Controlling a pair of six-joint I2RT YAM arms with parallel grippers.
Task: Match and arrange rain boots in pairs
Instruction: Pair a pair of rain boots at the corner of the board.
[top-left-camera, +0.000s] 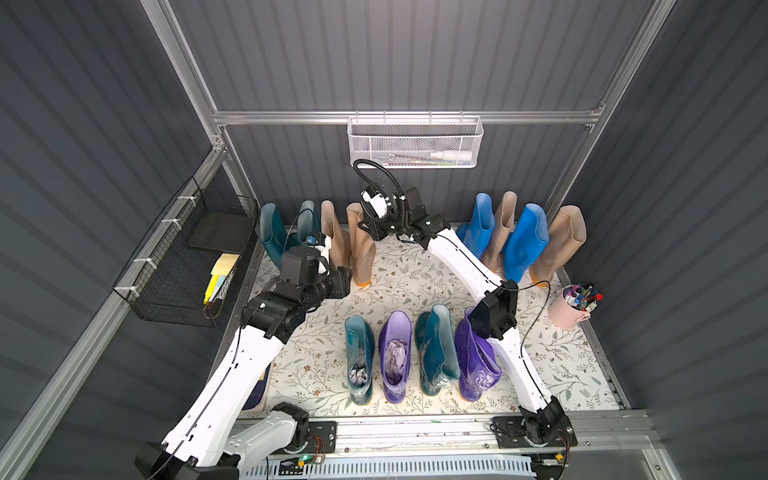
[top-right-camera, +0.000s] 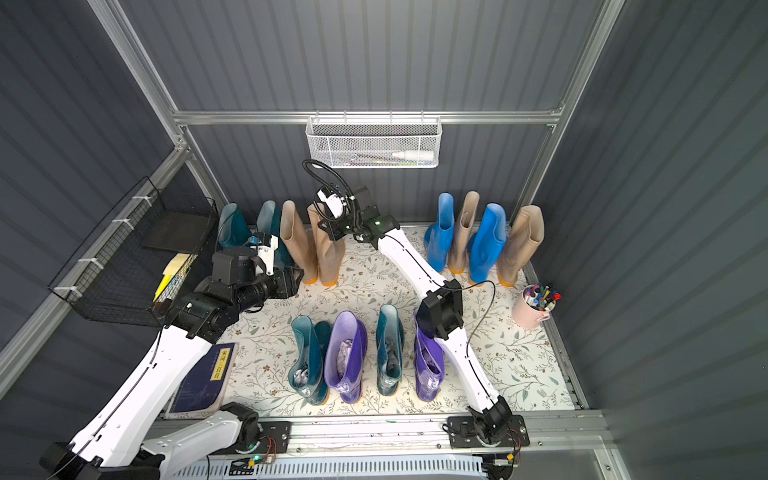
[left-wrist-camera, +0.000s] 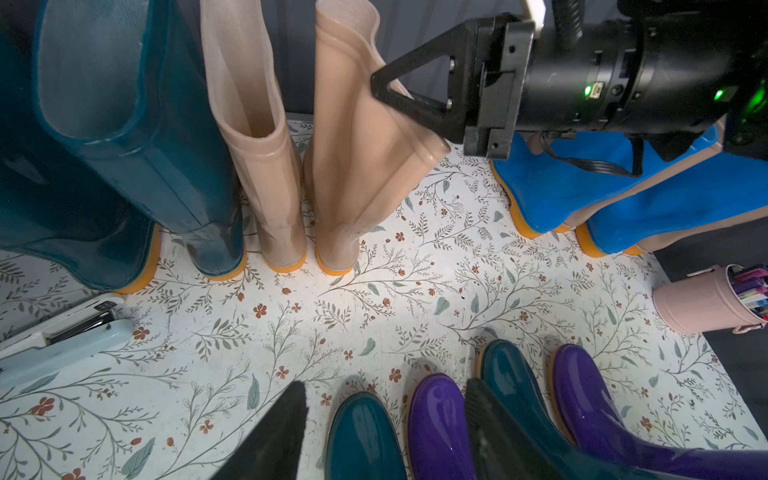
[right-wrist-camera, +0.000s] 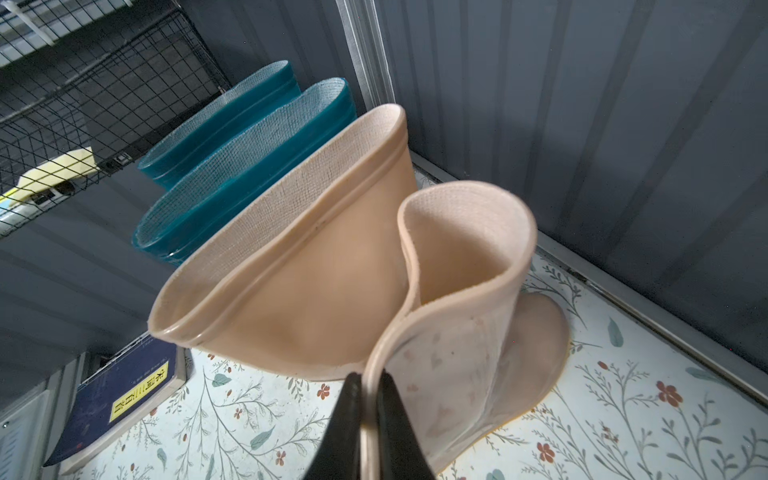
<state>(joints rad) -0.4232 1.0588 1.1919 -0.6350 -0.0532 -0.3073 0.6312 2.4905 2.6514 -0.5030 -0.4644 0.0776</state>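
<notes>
Dark blue book carries the only readable lettering in the scene. Yellow label on cover bears a single line of black Chinese characters. Last three read 三百首; first two look like 宋词, less certain. Same label visible in a top view, characters too small to read there. Faint smaller print elsewhere on cover, seen from right wrist, is not legible.
</notes>
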